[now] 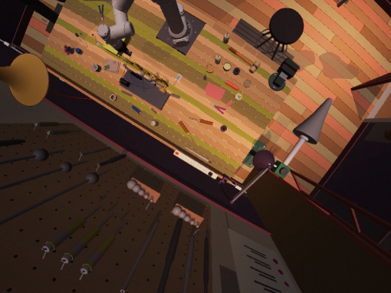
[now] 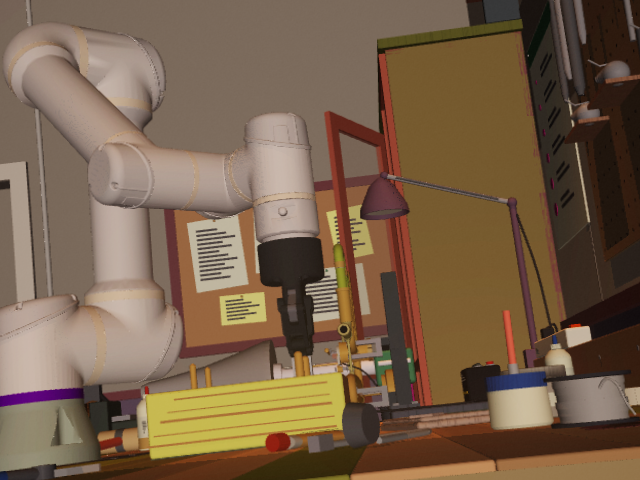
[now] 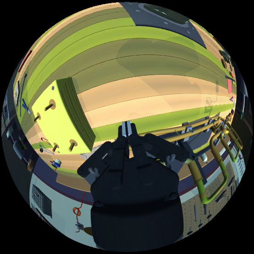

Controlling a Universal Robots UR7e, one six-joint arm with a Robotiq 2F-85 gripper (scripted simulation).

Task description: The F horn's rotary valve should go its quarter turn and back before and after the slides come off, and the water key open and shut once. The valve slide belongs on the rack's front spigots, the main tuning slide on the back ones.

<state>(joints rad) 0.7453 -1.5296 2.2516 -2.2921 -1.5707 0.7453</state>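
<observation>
The yellow rack (image 3: 60, 116) stands on the bench beside my gripper (image 3: 128, 129), which hangs closed and empty between the rack and the horn. Two pairs of brass spigots (image 3: 62, 145) stick up from the rack, all bare. From the second side camera the gripper (image 2: 299, 351) sits just above the rack's (image 2: 243, 413) right-hand spigots. The F horn's brass tubing (image 3: 201, 129) runs along the bench to the right in its clamps. Two U-shaped slides (image 3: 213, 175) with greenish legs are still on the horn. The valve and water key are too small to tell.
A white tub with a blue lid (image 2: 518, 399) and a grey spool (image 2: 589, 398) stand at the bench's near right. A red-capped tool and a dark disc (image 2: 360, 424) lie in front of the rack. A desk lamp (image 2: 385, 200) stands well beyond the horn.
</observation>
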